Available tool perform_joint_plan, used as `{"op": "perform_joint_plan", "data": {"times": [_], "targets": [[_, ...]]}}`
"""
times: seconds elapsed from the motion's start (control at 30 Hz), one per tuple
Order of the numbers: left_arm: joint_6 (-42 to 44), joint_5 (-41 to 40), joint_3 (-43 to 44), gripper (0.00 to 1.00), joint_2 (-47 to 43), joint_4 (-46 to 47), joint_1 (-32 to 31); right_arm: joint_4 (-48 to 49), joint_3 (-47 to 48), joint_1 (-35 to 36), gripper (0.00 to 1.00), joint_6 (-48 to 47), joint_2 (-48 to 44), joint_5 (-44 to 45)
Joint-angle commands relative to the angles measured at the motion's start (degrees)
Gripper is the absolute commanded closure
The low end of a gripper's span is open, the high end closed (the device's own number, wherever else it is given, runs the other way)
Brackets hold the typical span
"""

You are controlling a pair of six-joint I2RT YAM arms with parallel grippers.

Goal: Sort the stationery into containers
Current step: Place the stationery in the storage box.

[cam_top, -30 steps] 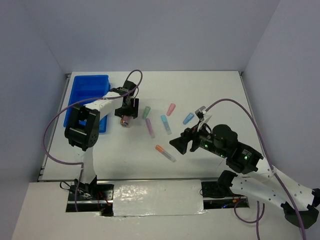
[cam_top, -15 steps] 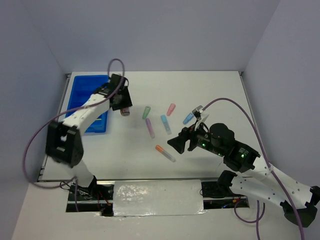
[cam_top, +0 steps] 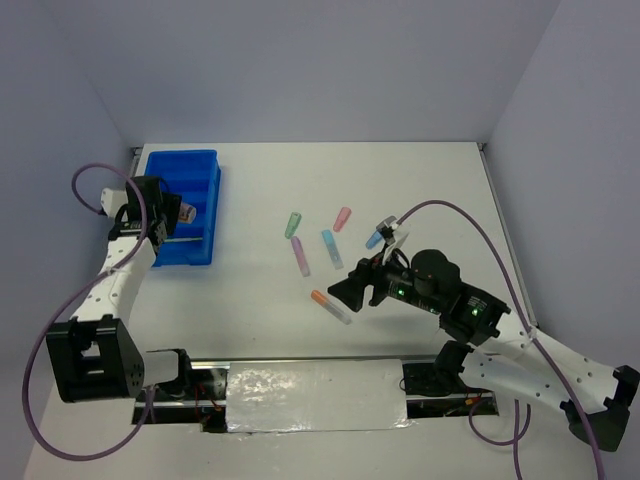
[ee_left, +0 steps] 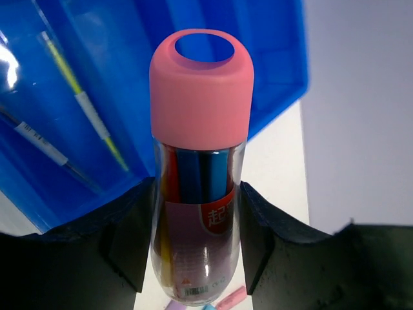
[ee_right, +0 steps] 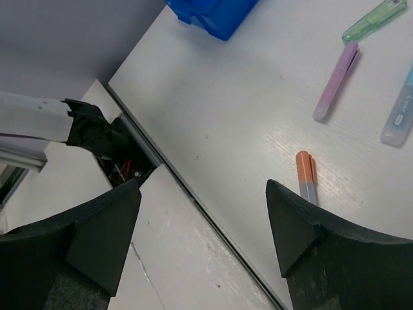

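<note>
- A white table point(cam_top: 420, 190) closed in by pale lilac-grey walls fills the overhead view. A bright blue rectangular plastic tray point(cam_top: 195, 170) sits at its far left corner.
- In that view the left pincer point(cam_top: 168, 214) hangs over the tray's near half, clenched on a clear plastic tube with a rounded pink cap point(cam_top: 186, 212). I cannot tell which compartment lies under it.
- The right pincer point(cam_top: 345, 292) is spread wide and empty, well above the table. A short orange-capped marker point(cam_top: 330, 305) appears just beside its tips. Green point(cam_top: 293, 224), purple point(cam_top: 300, 256) and pink point(cam_top: 342, 218) markers lie beyond it, well apart from the tray.
- From the left wrist, dark fingers point(ee_left: 129, 239) press both sides of the tube's lower body, and the cap points ahead of the tips. Beyond the cap are the tray's blue walls. A thin yellow pen point(ee_left: 84, 106) and a thin dark pen point(ee_left: 39, 135) lie in a compartment to the pincer's left.
- From the right wrist, nothing sits between the open fingers point(ee_right: 97, 239). The orange-capped marker is ahead, beyond the right-hand finger's tip.
- The step in hand looks like depositing the tube. It is round and would probably roll or bounce. It would go best lowered below the rim and turned along a free compartment, clear of the dividers, before the pincer lets go.
</note>
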Motion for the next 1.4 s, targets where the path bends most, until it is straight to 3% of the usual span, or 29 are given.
{"op": "perform_joint_plan", "data": {"times": [0.0,0.27,0.4,0.7,1.0,1.37], "targets": [[-7.62,3.18,-2.07,1.0,0.84,14.9,1.6,4.89,-0.37,0.84,0.15,0.84,0.44,-1.66],[-7.63,-0.08,-0.31,0.92,6.99,16.75,4.06,5.07,-0.72,1.45,0.15,0.58,1.49,-1.49],[-7.54,1.41,-1.01,0.81,9.28,16.93,5.38,5.07,-0.55,1.63,0.15,0.05,2.37,-0.96],[-3.76,5.36,0.4,0.74,15.35,21.83,6.43,5.42,-0.9,1.63,0.15,-0.39,4.31,-0.87],[-4.2,6.07,-0.13,0.46,16.06,21.15,6.87,4.81,-0.46,1.63,0.15,-1.0,5.01,-0.69],[-5.26,6.16,0.13,0.25,13.77,19.21,6.88,4.46,-0.02,1.63,0.15,-1.18,5.18,-0.52]]}}
